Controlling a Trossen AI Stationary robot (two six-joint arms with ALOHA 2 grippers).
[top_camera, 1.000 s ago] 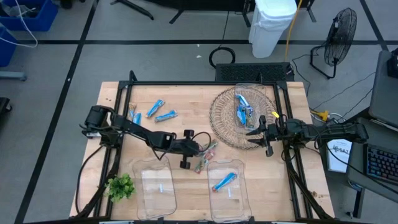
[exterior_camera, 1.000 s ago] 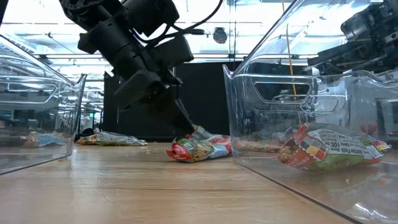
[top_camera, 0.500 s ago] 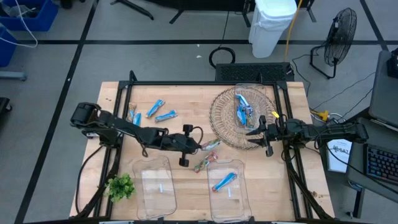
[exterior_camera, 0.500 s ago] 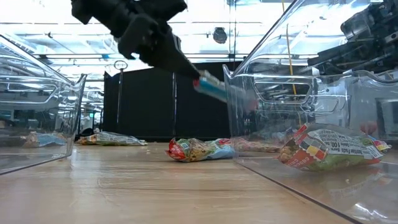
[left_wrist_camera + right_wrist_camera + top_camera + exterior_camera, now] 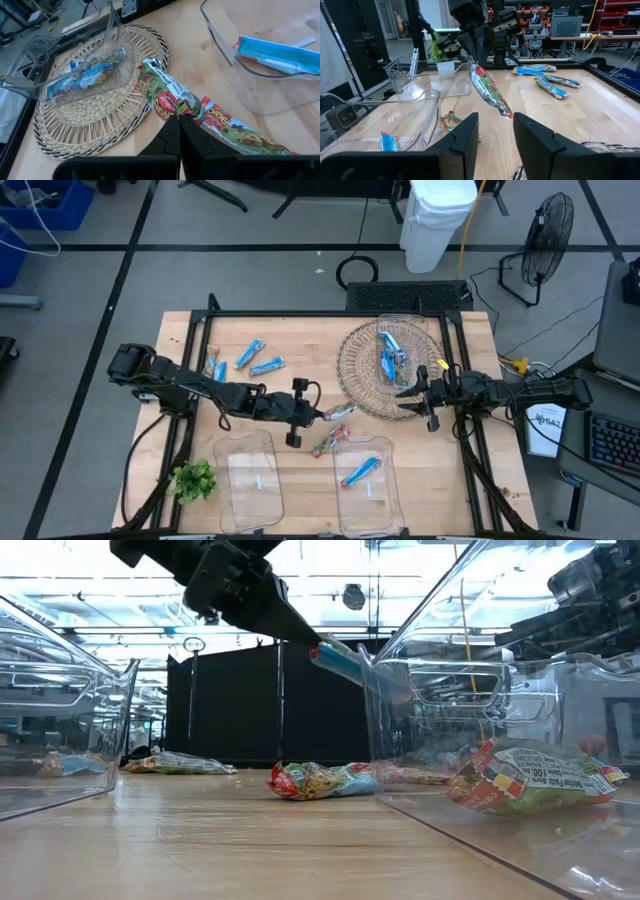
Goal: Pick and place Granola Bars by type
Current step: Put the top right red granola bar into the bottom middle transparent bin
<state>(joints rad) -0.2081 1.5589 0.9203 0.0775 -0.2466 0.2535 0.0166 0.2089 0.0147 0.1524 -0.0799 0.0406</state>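
The high view looks straight down on the whole counter (image 5: 300, 390). The low view sits at counter height, close between two clear bins (image 5: 500, 740), facing the room. The left wrist view looks down closely on a multicoloured bar (image 5: 200, 112); the right wrist view faces across the counter and shares that bar (image 5: 490, 92).

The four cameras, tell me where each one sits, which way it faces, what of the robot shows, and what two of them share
High view: above the table, looking straight down; both arms show, left gripper shut on a multicoloured bar, right gripper open by the wicker mat.
Low view: at table height, looking level across; the left arm lifts the bar above a second bar.
Left wrist view: behind the left fingers, facing mat and bar.
Right wrist view: behind the right fingers, facing the left arm.
Shared: the held bar shows in all four.
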